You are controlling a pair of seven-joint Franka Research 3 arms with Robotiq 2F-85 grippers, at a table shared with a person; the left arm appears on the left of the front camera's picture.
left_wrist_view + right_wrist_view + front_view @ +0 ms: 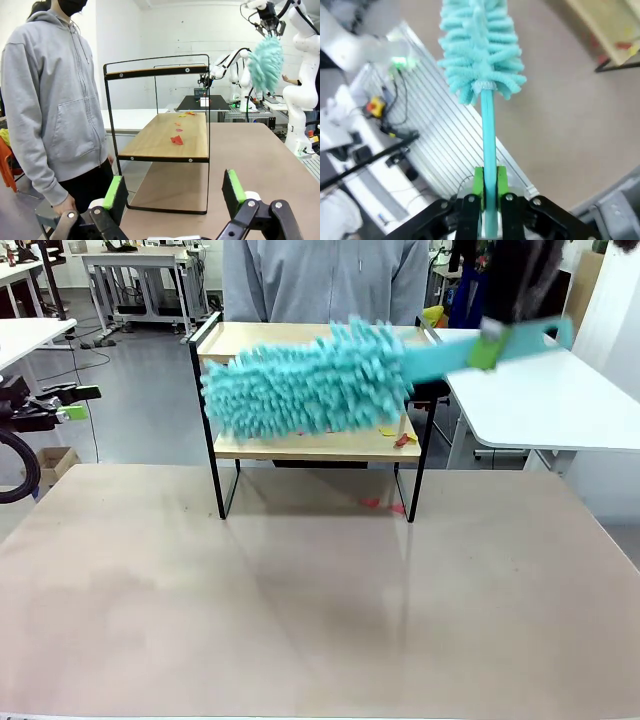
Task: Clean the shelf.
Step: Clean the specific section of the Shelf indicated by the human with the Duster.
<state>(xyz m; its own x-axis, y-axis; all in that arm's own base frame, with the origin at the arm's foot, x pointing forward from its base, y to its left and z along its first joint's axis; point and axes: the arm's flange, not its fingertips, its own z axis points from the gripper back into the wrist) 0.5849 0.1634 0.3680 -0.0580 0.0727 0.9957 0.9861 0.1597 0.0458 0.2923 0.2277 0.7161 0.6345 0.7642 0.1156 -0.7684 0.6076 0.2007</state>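
At the left edge the left gripper (78,403) is partly cut off; its wrist view shows the jaws wide apart, holding nothing. The shelf (300,448) stands at the far side of the table (320,610), before a person (320,280). The duster (300,385) hides much of its middle. Small scraps (405,438) lie on its lower board. The right gripper (490,182), blurred in the front view, pinches the duster's handle.

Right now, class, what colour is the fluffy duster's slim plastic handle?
Turquoise; the slim plastic handle shows best in the right wrist view.
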